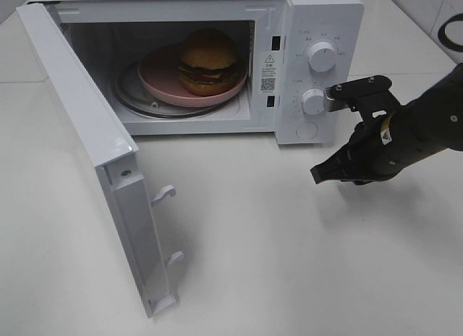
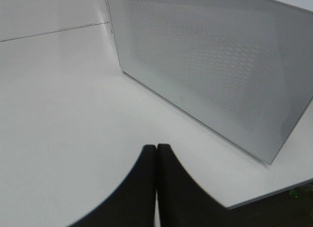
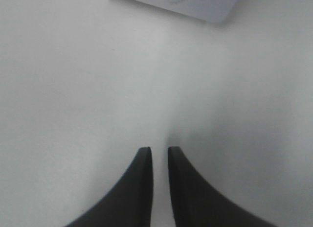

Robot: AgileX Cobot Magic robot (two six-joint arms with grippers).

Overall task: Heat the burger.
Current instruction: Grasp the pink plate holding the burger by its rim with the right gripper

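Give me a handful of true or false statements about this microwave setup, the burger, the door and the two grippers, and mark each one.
1. The microwave door stands open. True.
2. The burger sits on a pink plate inside the microwave. True.
3. The right gripper is holding the burger. False: it is outside, in front of the control panel, and holds nothing.
4. The left gripper is spread wide. False: its fingers are pressed together.
5. The burger lies on the table in front of the microwave. False: it is inside the cavity.
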